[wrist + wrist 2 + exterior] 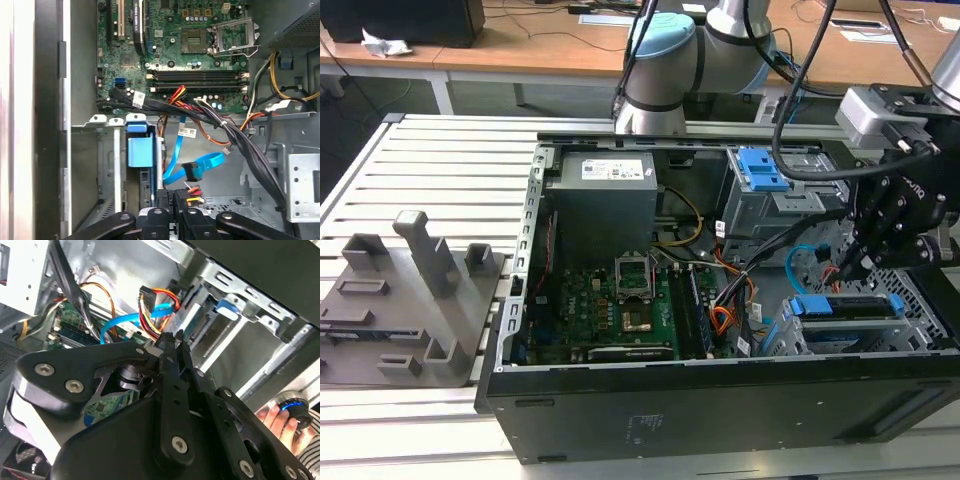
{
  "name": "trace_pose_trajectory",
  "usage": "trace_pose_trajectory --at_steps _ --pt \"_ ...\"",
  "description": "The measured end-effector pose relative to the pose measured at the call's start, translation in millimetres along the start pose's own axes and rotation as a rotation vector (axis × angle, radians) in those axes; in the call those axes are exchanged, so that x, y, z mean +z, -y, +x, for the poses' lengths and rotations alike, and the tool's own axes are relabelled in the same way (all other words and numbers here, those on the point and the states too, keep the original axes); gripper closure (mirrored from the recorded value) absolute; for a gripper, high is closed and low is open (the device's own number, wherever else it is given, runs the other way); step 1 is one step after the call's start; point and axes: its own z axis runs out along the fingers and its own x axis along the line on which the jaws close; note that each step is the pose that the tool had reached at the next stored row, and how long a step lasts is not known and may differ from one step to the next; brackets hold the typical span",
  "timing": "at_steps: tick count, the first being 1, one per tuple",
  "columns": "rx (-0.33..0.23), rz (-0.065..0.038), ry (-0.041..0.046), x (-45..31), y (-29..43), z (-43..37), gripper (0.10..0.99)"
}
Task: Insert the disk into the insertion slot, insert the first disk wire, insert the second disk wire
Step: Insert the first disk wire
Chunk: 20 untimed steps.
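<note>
A slatted metal table (440,160) carries an open black computer case (720,410). The robot arm (670,60) reaches in from the far side. Outside the case, on the exterior view's left, lies a grey fixture tray (410,290).

Inside the case sit a grey power supply (605,205) and a green motherboard (610,310). The insertion slot (924,300) is at the exterior view's right.

The disk (850,305) is seated in that slot, and its blue carrier end (140,150) faces into the case (in the first wrist view it sits flush between the cage walls).

The gripper (847,268) hangs just above the disk. In both wrist views its fingers (172,355) are closed almost together. They most likely pinch the coloured wires.

A bundle of red, yellow and orange wires (192,190) runs right at the fingertips (182,200).

The second disk wire (172,160) loops just beyond the gripper. Its dark plug (192,171) hangs loose in the open space of the case, close to the coloured wires.

In the second wrist view a person's hand (272,417) rests on a dark knob (292,407) outside the case.
</note>
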Motion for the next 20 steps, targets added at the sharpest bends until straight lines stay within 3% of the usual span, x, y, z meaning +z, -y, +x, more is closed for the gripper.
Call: trace_pose_trajectory --at_steps 3,6,20 --pt "0.000 0.000 0.0000 2.0 4.1 10.3 0.918" --pt "0.000 0.000 -0.0002 6.9 13.8 10.3 0.918" --pt "0.000 0.000 -0.0002 13.9 19.3 12.3 0.918"
